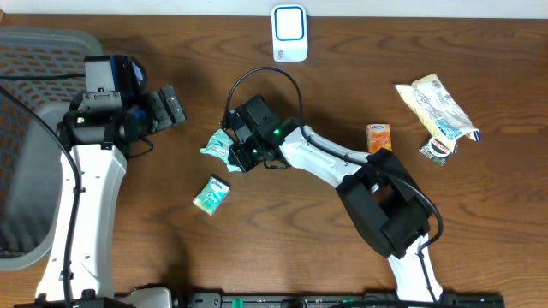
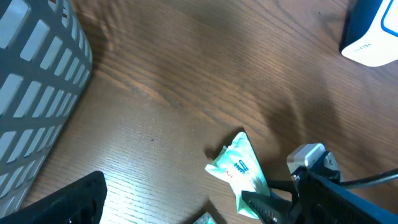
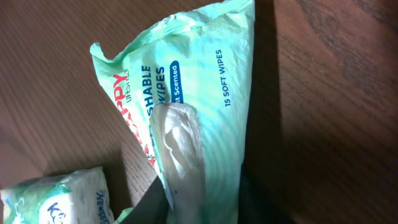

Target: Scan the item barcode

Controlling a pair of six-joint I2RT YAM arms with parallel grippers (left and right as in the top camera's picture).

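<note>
A pale green pack of flushable wipes (image 1: 216, 141) lies on the wooden table, left of centre. My right gripper (image 1: 233, 152) is shut on its near end. In the right wrist view the pack (image 3: 205, 93) fills the middle of the frame, with the gripper (image 3: 202, 205) and its dark jaws pressed against both sides. The left wrist view shows the same pack (image 2: 239, 168) with the right arm's black finger (image 2: 267, 208) on it. The white and blue scanner (image 1: 289, 32) stands at the table's far edge. My left gripper (image 1: 171, 107) hangs open to the pack's left, holding nothing.
A small tissue pack (image 1: 211, 193) lies just in front of the wipes. A grey mesh basket (image 1: 34, 128) stands at the far left. An orange carton (image 1: 378, 137), a yellow-white bag (image 1: 437, 103) and a small packet (image 1: 438, 148) lie to the right.
</note>
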